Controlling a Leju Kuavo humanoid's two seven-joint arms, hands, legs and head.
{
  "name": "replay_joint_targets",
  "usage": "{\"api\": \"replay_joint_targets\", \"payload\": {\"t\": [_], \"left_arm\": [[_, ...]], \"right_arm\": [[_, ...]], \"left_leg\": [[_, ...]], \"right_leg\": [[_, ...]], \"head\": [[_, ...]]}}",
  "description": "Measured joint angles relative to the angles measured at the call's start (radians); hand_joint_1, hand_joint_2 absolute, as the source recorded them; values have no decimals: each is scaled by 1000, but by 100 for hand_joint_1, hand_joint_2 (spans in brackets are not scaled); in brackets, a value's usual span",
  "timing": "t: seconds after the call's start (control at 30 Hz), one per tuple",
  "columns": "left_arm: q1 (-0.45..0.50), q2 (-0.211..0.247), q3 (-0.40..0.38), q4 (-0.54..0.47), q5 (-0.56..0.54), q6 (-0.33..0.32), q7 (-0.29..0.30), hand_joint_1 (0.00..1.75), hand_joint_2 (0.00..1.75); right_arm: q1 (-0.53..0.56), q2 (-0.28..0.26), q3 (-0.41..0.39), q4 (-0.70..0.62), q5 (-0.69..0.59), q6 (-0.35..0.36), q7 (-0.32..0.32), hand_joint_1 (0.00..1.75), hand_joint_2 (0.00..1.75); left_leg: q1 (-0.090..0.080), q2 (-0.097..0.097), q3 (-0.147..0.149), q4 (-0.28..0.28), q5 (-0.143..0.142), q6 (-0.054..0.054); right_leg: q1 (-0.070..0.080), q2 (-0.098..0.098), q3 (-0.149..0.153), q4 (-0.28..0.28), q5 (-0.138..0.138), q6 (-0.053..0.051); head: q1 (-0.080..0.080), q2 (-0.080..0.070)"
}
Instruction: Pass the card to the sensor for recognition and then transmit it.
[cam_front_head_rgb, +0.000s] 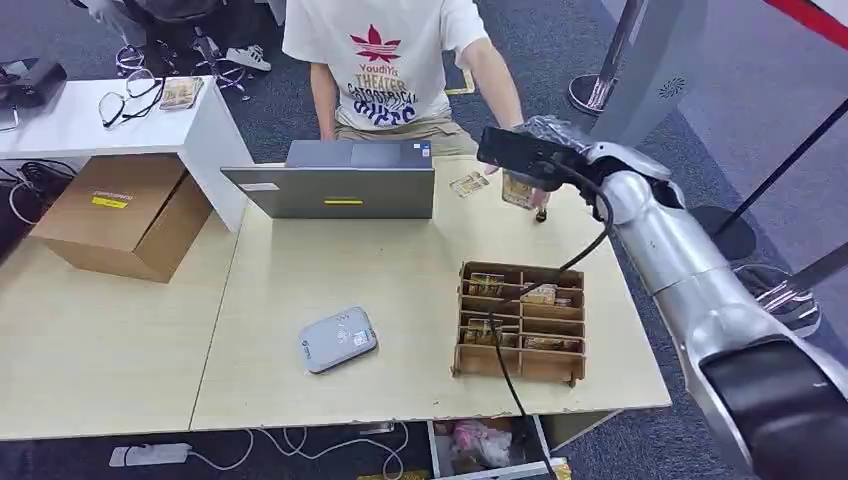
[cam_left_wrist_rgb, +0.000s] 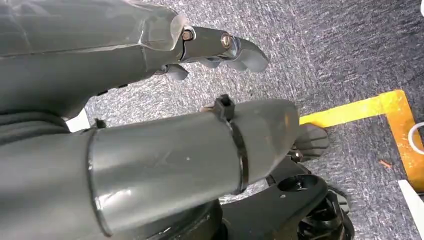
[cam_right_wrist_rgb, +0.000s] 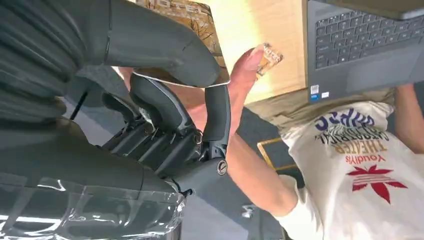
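My right hand (cam_right_wrist_rgb: 165, 100) pinches the card (cam_right_wrist_rgb: 192, 30) between thumb and fingers, over the worktop's (cam_front_head_rgb: 330, 270) far edge; person's hand (cam_right_wrist_rgb: 240, 85) just beside it. Hold level, loosen only once they grip.

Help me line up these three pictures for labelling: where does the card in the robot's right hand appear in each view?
Head view: card at the table's far edge, under the right hand, right of the laptop.
Left wrist view: not in it.
Right wrist view: card pinched under the thumb, a person's hand beneath.
Shared landmark: the laptop.
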Motion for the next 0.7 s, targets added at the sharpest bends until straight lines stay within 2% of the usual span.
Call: {"api": "replay_joint_targets", "payload": {"t": [0.4,0.47,0.5,0.57,0.6,0.63,0.7], "left_arm": [[0,-3,-10,0,-8,4,10,0,0],[0,-4,-15,0,-9,4,11,0,0],[0,-5,-16,0,-10,4,12,0,0],[0,-5,-17,0,-10,4,18,0,0],[0,-5,-18,0,-10,4,19,0,0],[0,-5,-18,0,-10,4,19,0,0],[0,-5,-18,0,-10,4,19,0,0]], "right_arm": [[24,35,8,66,18,-50,-2,169,175],[31,36,8,66,19,-53,-2,162,175],[34,37,8,66,19,-55,0,148,175],[43,38,5,65,25,-62,7,138,175],[46,38,5,65,27,-63,8,24,175],[50,38,5,63,30,-64,9,0,175],[56,38,3,61,34,-64,10,0,175]], "left_leg": [[0,0,0,0,0,0],[0,0,0,0,0,0],[0,0,0,0,0,0],[0,0,0,0,0,0],[0,0,0,0,0,0],[0,0,0,0,0,0],[0,0,0,0,0,0]], "right_leg": [[0,0,0,0,0,0],[0,0,0,0,0,0],[0,0,0,0,0,0],[0,0,0,0,0,0],[0,0,0,0,0,0],[0,0,0,0,0,0],[0,0,0,0,0,0]], "head": [[0,0],[0,0],[0,0],[0,0],[0,0],[0,0],[0,0]]}}
